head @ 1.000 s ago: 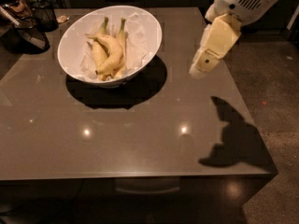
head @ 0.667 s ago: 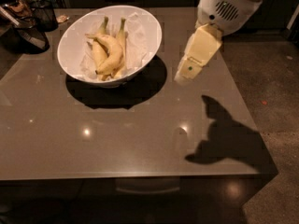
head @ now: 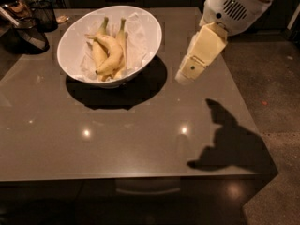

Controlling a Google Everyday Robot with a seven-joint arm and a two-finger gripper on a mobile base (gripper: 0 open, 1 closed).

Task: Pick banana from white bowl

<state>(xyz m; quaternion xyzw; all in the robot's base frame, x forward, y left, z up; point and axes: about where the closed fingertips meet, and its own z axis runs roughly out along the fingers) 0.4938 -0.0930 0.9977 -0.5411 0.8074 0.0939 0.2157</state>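
Note:
A large glossy white bowl (head: pixel 140 41) stands on the grey table (head: pixel 140 135) at the back left. Several yellow bananas (head: pixel 110 53) lie in it on white paper, stems pointing away. My gripper (head: pixel 186 76) hangs above the table to the right of the bowl, at about rim height and apart from it. It points down and to the left from the white arm (head: pixel 234 8) at the top right. Nothing shows in the gripper.
A dark wire basket (head: pixel 28 25) and other dark items stand at the back left corner. The arm's shadow (head: pixel 229 139) falls on the table's right front. Speckled floor (head: pixel 276 102) lies beyond the table's right edge.
The arm and gripper have moved left toward the bowl and slightly down. Their shadow has shifted left on the table. The bowl and bananas have not moved.

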